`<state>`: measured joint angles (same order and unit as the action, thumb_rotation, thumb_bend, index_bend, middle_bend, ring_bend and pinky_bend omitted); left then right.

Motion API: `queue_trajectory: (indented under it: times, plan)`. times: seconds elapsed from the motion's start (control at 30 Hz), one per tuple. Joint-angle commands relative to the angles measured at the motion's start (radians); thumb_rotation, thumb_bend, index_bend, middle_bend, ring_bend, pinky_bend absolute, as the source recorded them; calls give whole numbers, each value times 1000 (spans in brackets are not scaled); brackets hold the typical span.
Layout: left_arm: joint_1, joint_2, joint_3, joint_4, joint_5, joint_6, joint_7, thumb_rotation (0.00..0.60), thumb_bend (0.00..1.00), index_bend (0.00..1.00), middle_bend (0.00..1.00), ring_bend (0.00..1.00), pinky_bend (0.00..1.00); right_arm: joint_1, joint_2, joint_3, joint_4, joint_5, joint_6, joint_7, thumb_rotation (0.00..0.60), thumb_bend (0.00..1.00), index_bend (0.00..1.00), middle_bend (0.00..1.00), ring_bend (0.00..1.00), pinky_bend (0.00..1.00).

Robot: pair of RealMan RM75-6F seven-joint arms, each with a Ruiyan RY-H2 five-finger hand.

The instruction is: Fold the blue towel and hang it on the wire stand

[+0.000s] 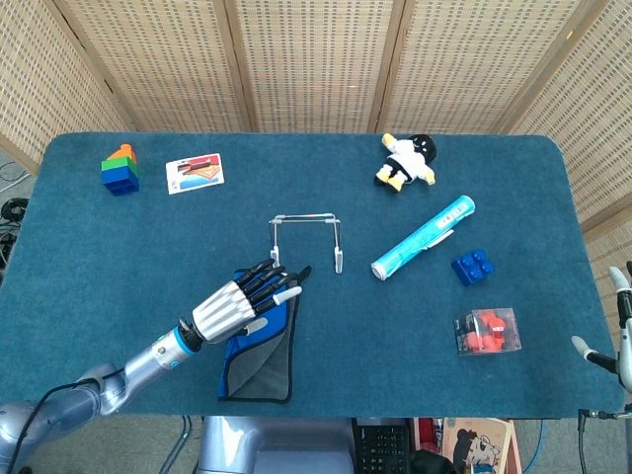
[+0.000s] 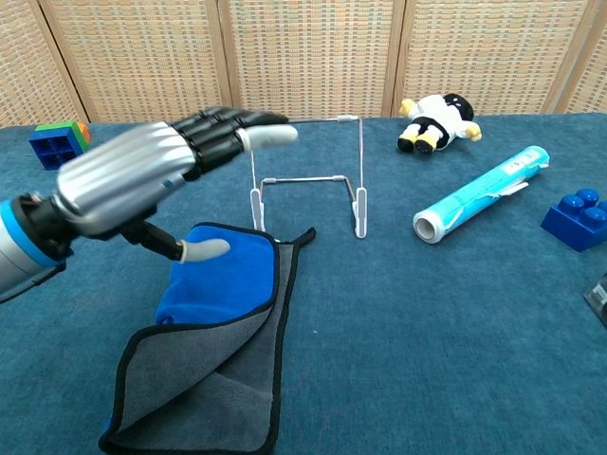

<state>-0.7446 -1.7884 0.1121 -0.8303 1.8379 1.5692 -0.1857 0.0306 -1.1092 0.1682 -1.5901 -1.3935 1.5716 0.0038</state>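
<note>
The left hand [image 2: 142,180] hovers above the blue towel [image 2: 223,284] with its fingers stretched out and spread, thumb hanging below; it holds nothing and is lifted clear of the cloth. Its back is ribbed silver metal, the fingers black with pale tips. Of the right hand only the thumb and a finger show at the right edge of the tabletop [image 1: 592,351] in the head view, held open and apart.

The towel lies near the front edge of the tabletop, left of centre, soft and partly folded: a blue face on top, a grey underside with black piping turned out toward the front. Just behind it stands the wire stand [image 2: 308,175], a thin bent-metal frame with white feet, its near foot close to the towel's far corner.

Toward the right lie a rolled light-blue tube [image 1: 423,237], a blue brick [image 1: 472,266] and a clear box of red pieces [image 1: 487,331]. A plush toy [image 1: 406,161] sits near the back edge; stacked blocks [image 1: 120,169] and a card [image 1: 195,173] lie at the back left corner.
</note>
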Motion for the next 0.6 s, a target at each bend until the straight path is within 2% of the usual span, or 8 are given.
queue_trajectory:
  times: [0.03,0.2,0.4,0.6]
  plan:
    - [18,98,24,-94,22,24,-20,600,294,140,0,0,42,-1,-1,0,-1,-2,2,-2,600,0,0,0,0,0]
    - [60,221,109,-137,69,38,-45,600,314,224,0,0,42,0,-2,-1,-1,0,0,-6,600,0,0,0,0,0]
    - [98,333,159,-129,106,84,-52,600,314,270,0,0,47,3,-6,0,1,3,-4,-16,600,0,0,0,0,0]
    - [131,335,204,-95,139,80,-88,600,313,276,0,0,51,8,-13,-2,-4,-2,-7,-35,600,0,0,0,0,0]
